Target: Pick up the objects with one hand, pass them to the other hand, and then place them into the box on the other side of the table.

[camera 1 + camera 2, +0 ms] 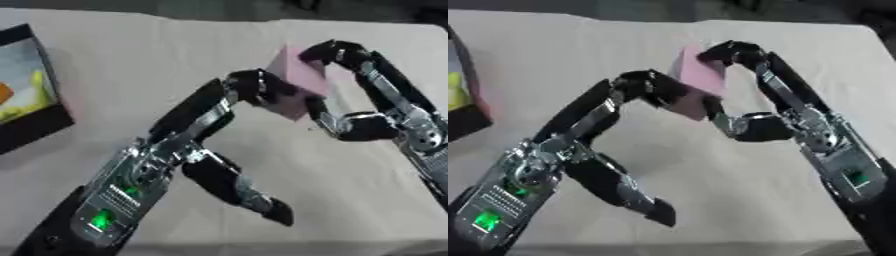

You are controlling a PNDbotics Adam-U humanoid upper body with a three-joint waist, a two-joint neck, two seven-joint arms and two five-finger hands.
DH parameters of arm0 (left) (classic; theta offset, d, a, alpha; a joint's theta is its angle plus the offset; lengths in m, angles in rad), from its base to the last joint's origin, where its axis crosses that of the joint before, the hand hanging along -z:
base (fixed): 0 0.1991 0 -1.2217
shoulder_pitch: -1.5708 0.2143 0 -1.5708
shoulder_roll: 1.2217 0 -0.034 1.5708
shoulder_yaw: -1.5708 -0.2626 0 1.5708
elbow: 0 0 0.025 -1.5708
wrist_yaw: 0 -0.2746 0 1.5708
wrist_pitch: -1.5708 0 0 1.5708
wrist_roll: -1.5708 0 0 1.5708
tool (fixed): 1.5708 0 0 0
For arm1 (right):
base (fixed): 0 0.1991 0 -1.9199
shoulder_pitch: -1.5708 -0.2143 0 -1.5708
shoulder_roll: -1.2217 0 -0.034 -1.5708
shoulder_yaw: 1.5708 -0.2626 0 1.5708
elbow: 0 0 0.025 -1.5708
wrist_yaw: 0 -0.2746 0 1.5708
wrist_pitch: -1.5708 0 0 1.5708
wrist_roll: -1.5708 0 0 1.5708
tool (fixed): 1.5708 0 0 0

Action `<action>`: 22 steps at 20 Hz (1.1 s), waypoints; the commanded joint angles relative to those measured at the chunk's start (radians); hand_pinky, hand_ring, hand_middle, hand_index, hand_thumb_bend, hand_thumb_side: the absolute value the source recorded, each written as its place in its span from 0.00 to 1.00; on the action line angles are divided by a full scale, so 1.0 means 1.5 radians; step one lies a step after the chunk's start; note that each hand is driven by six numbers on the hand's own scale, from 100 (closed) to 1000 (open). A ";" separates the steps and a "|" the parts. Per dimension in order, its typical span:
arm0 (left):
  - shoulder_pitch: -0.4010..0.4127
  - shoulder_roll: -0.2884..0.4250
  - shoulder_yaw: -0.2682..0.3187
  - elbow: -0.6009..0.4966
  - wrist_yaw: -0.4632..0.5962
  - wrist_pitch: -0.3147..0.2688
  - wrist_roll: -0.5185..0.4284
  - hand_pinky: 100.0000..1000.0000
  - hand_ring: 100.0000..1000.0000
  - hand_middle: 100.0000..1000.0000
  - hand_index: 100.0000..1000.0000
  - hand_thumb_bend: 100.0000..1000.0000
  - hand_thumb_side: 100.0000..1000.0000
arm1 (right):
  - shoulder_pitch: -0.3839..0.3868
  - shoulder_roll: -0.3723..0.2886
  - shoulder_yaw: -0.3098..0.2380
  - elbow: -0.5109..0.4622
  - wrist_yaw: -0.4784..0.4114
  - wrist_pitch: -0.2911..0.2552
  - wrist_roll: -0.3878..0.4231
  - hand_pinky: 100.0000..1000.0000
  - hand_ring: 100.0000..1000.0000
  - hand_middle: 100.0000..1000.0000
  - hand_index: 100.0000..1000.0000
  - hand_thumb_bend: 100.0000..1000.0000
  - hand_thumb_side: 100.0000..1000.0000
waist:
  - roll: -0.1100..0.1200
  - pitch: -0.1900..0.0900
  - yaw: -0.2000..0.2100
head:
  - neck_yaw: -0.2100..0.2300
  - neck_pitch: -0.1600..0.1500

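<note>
A pink block (pixel 297 82) hangs above the middle of the beige table (pixel 157 55), tilted on a corner. My right hand (pixel 409 124) comes in from the right and is shut on it, with fingers (pixel 346 52) curled over its top edge and the thumb (pixel 354 126) under its lower right side. My left hand (pixel 179 142) reaches up from the lower left. Its fingertips (pixel 249 86) touch the block's left face, while its thumb (pixel 249 192) hangs spread well below, away from the block.
A black box (pixel 39 127) stands at the table's left edge, with yellow and orange things inside. The table's far edge runs along the top of the view, and the near edge lies just below my left forearm.
</note>
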 commanded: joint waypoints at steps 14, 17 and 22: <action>0.046 0.043 0.051 -0.112 0.088 0.035 0.072 0.79 0.71 0.63 0.74 1.00 0.28 | 0.006 -0.006 -0.011 -0.015 0.011 0.013 -0.006 0.77 0.61 0.26 0.70 0.00 0.32 | -0.004 -0.012 0.007 | -0.020 -0.001; 0.025 0.046 0.048 -0.101 0.071 0.051 0.092 0.82 0.81 0.74 0.79 1.00 0.26 | 0.007 -0.004 -0.006 -0.015 0.012 0.009 -0.002 0.77 0.61 0.26 0.70 0.00 0.32 | -0.005 -0.015 0.008 | -0.020 -0.001; -0.016 0.040 0.031 -0.059 0.040 0.054 0.102 0.84 0.88 0.82 0.83 1.00 0.23 | 0.004 -0.002 0.005 -0.015 0.006 -0.007 0.006 0.77 0.61 0.26 0.70 0.00 0.31 | -0.008 -0.018 0.005 | -0.012 -0.001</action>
